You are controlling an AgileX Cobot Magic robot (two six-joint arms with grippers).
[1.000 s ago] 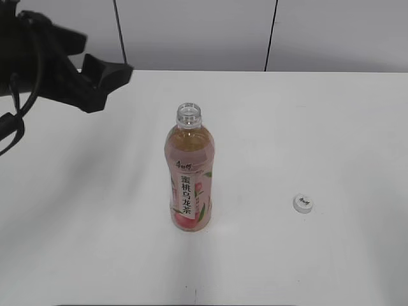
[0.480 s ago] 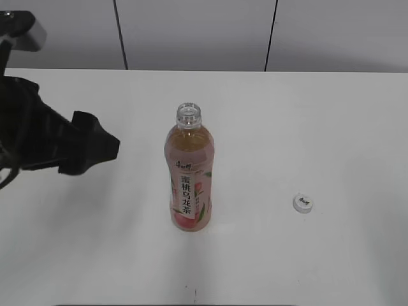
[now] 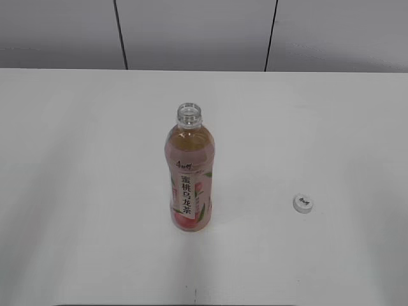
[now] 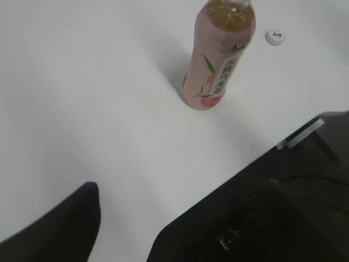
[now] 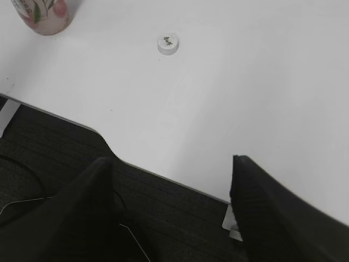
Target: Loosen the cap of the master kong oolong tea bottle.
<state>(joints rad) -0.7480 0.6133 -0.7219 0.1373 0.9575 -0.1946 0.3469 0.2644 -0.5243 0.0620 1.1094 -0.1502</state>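
Observation:
The master kong oolong tea bottle (image 3: 190, 178) stands upright in the middle of the white table, its neck open with no cap on it. The white cap (image 3: 303, 203) lies on the table to the bottle's right, apart from it. Neither arm shows in the exterior view. In the left wrist view the bottle (image 4: 218, 60) and cap (image 4: 275, 37) are far off; my left gripper (image 4: 181, 185) is open and empty near the table's edge. In the right wrist view my right gripper (image 5: 173, 161) is open and empty over the table's front edge, with the cap (image 5: 168, 43) and the bottle's base (image 5: 43, 13) beyond it.
The white table (image 3: 76, 159) runs back to a grey panelled wall (image 3: 191, 32). A dark surface (image 5: 65, 158) lies below the table's front edge in both wrist views.
The left arm, which stood at the left of the exterior view, moved left and has gone out of that view. The bottle and cap have not moved.

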